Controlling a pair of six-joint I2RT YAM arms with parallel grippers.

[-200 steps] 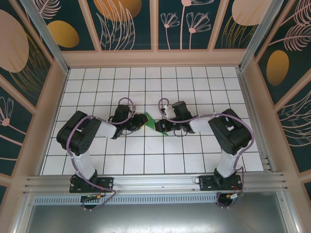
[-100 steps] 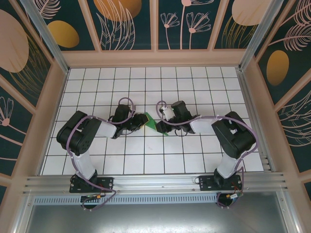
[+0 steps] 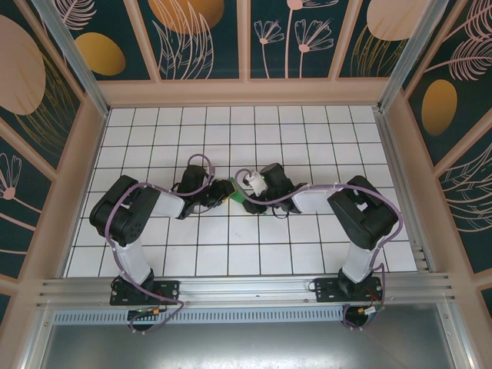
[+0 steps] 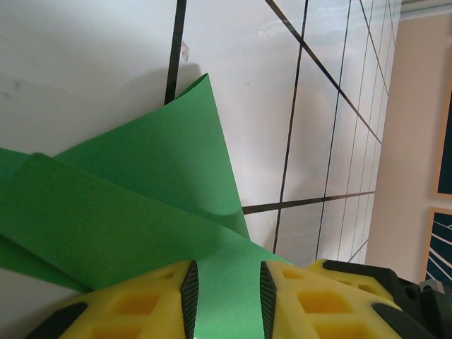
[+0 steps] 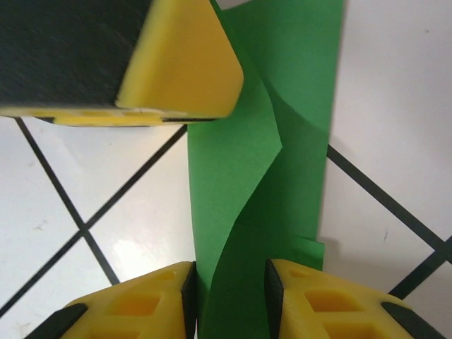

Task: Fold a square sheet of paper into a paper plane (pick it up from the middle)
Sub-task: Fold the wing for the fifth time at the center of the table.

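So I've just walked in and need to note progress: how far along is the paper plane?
Partway. Done: the green paper already has several folds, with layers overlapping at angles. In hand: it passes between the jaws of the left pincer and the right pincer, which both stand partly open, so a firm grip is not evident. Left: it is not yet a slim pointed dart, so more folds probably remain.

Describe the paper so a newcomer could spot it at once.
Find the middle of the white tiled table, where the left gripper and right gripper meet. The paper sits between them: folded, and the only green thing on the tiles.
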